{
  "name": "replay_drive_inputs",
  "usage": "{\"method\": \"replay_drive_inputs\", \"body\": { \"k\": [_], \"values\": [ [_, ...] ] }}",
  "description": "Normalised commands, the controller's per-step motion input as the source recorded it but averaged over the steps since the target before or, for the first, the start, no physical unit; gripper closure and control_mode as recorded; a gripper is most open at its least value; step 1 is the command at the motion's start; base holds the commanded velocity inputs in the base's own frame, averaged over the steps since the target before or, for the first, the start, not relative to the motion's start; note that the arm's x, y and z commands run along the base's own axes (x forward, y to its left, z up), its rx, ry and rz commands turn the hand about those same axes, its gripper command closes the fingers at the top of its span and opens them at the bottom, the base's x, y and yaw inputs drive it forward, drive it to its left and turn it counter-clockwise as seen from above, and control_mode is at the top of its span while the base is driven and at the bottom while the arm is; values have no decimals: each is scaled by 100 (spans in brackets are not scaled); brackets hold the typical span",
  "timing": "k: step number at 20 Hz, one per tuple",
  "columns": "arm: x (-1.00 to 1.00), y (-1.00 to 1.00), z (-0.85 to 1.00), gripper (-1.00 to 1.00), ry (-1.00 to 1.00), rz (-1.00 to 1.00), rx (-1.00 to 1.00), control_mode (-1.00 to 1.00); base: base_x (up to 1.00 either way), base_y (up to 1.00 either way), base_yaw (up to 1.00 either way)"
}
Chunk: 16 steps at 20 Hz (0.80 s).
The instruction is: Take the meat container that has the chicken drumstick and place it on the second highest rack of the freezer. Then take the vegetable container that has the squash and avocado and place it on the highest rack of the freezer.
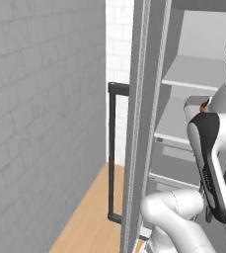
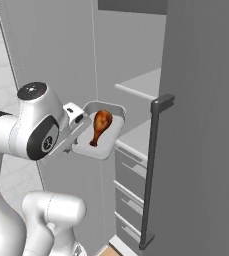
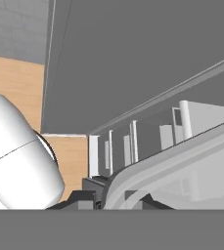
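Observation:
My gripper [image 2: 77,134] is shut on the near edge of the light-grey meat container [image 2: 111,134], with the orange-brown chicken drumstick [image 2: 101,126] lying in it. The container hangs level in front of the open freezer [image 2: 136,60], a little above the front edge of the second highest rack [image 2: 138,134] and below the highest rack [image 2: 143,82]. From the left base, the container's corner [image 1: 192,103] pokes out from behind my arm over the second highest rack [image 1: 173,121]. The container's rim [image 3: 172,163] crosses the hand view. The squash and avocado container is out of view.
The open freezer door [image 1: 138,123] stands close on the left, its dark bar handle [image 1: 113,148] facing a grey tiled wall [image 1: 40,123]. On the right is a shut door with a dark handle [image 2: 152,170]. Grey drawers [image 2: 130,175] sit under the racks.

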Motion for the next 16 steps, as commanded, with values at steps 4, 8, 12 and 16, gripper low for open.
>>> {"method": "replay_drive_inputs", "body": {
  "k": [4, 8, 12, 16],
  "values": [
    [0, 0, 0, 100, 0, 0, 0, 100, -45, -15, 0],
    [0, 0, 0, 100, 0, 0, 0, 100, -58, -21, 0],
    [0, 0, 0, 100, 0, 0, 0, 100, -4, -30, 0],
    [0, 0, 0, 100, 0, 0, 0, 100, 19, -3, 0]
  ]
}}
